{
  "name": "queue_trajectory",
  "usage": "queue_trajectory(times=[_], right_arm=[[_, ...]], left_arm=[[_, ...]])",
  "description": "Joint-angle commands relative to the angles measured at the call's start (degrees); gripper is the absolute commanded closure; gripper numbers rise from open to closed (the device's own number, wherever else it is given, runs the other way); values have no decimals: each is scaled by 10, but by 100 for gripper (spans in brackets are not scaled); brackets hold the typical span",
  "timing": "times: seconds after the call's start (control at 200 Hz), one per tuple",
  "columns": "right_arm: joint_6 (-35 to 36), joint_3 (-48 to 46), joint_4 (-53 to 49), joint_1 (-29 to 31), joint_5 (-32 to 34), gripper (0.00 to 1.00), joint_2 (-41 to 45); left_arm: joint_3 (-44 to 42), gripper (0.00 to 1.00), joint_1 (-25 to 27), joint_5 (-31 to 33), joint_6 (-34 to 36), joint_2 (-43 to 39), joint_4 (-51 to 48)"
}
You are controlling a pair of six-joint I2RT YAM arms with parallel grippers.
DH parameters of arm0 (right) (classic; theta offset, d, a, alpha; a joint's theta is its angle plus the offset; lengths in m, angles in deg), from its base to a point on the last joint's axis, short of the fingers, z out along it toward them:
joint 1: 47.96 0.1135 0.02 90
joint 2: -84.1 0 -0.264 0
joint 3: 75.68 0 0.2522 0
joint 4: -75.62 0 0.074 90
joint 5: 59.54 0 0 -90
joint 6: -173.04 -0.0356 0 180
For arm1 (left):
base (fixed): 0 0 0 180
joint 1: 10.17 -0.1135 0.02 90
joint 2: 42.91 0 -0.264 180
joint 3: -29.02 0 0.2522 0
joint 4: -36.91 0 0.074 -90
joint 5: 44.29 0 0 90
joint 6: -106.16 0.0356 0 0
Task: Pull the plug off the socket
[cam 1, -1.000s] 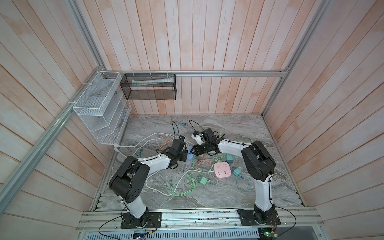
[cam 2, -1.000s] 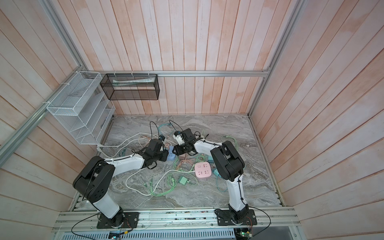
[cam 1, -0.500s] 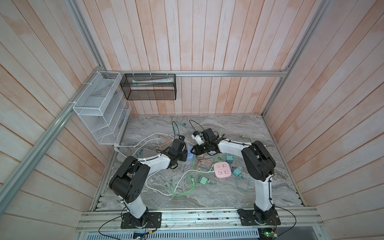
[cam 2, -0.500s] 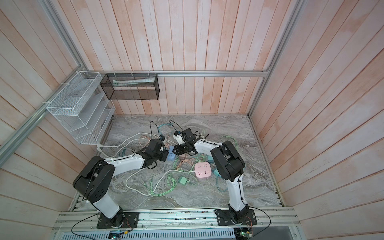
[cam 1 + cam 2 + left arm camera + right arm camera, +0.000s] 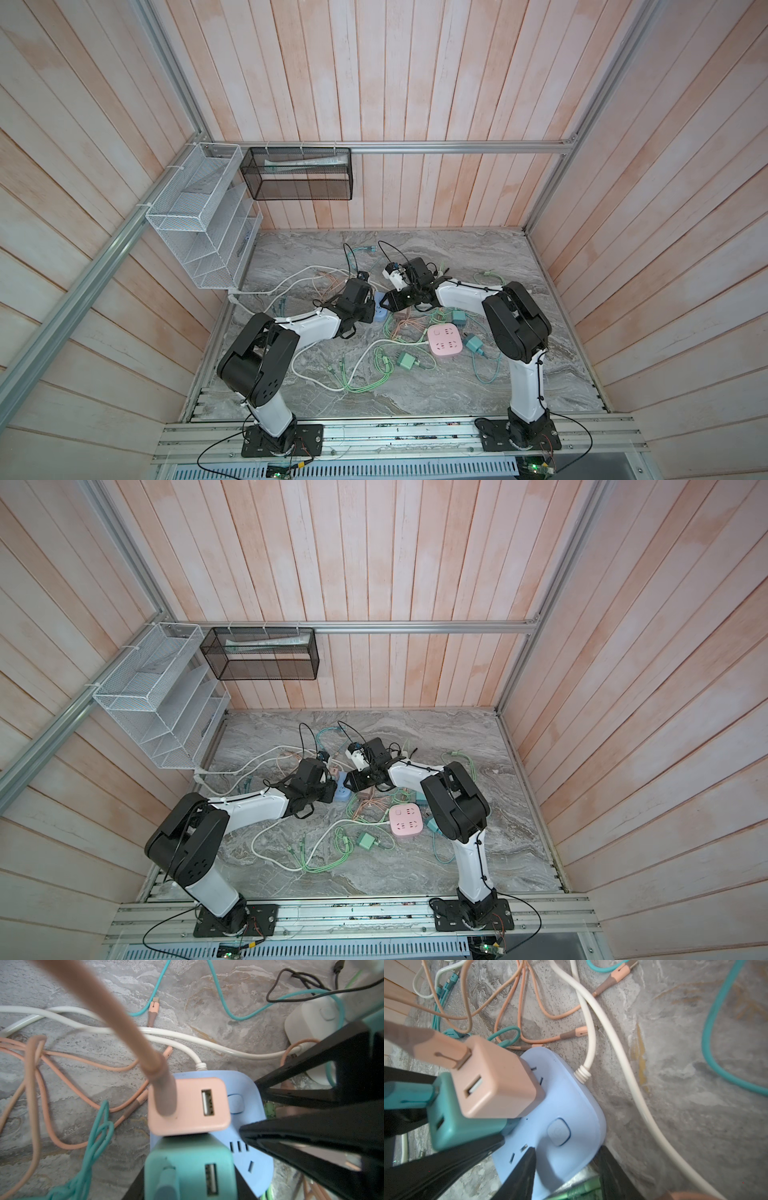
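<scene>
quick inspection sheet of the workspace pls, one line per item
surface: grey marbled tabletop, strewn with cables
job's things: pale blue square power strip flat on it; pink cube charger and teal cube charger both plugged in
clutter: pink square power strip, loose green charger
grippers: left gripper shut on teal charger; right gripper straddles blue strip's edge, clamp unclear
cables: white cord leaves blue strip; peach, teal, green leads tangled
surroundings: white wire rack, black mesh basket, wooden slat walls
</scene>
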Motion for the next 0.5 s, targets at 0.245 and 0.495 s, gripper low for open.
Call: queue_trajectory(times=[0.245,0.495], right_arm=[[20,13,-77,9,32,50,-53],[9,-32,-65,13,77,52,-36]], left_arm=[[-18,71,12,-13,-6,-47,44],[12,72,45,36,18,-31,20]])
